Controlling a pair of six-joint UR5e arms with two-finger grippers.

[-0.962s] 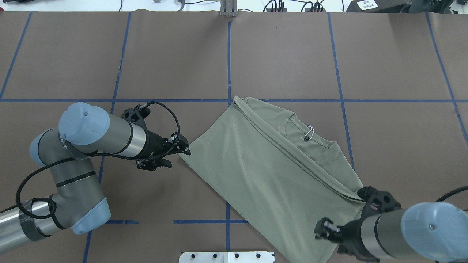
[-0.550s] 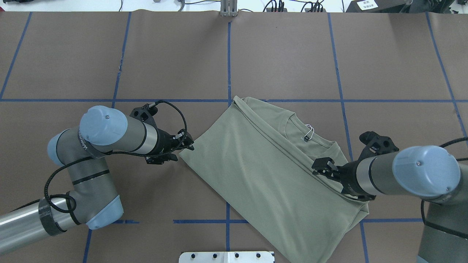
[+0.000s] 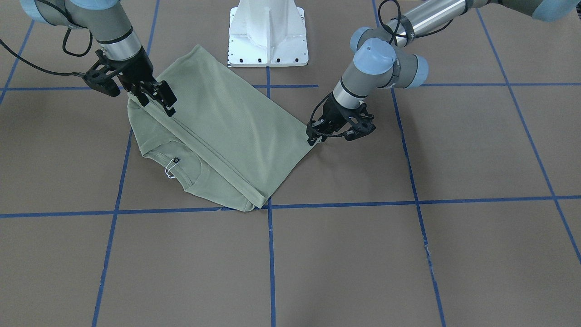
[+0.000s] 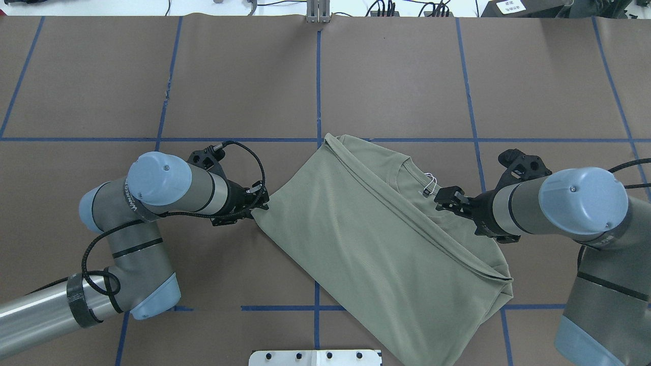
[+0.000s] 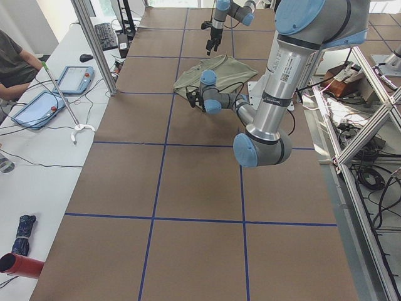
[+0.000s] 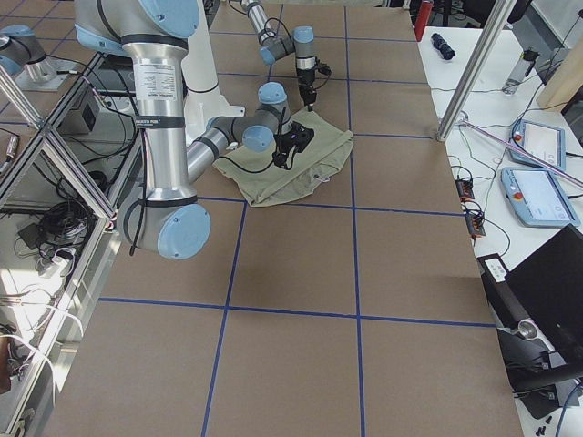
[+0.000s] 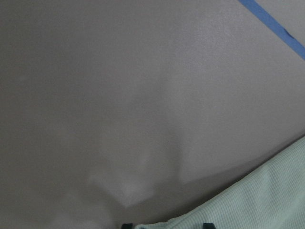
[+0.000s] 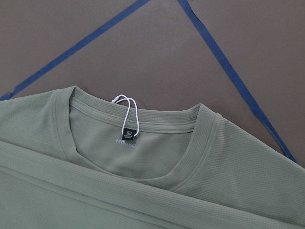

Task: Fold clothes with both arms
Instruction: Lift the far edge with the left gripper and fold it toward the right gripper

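The sage-green shirt lies folded on the brown table, neckline up, and also shows in the front view. Its dark neck label with white string shows in the right wrist view. My left gripper is low at the shirt's left corner. It is open, and the left wrist view shows the cloth edge between the fingertips. My right gripper hovers over the shoulder beside the neckline. It looks open and empty, and also shows in the front view.
The white pedestal base stands at the near table edge, just past the shirt's hem. Blue tape lines grid the brown mat. A side bench with tablets and a seated person runs along the table's far side.
My right arm has swung from the shirt's near right corner up to the shoulder by the neckline. My left gripper has moved down, onto the shirt's left corner.
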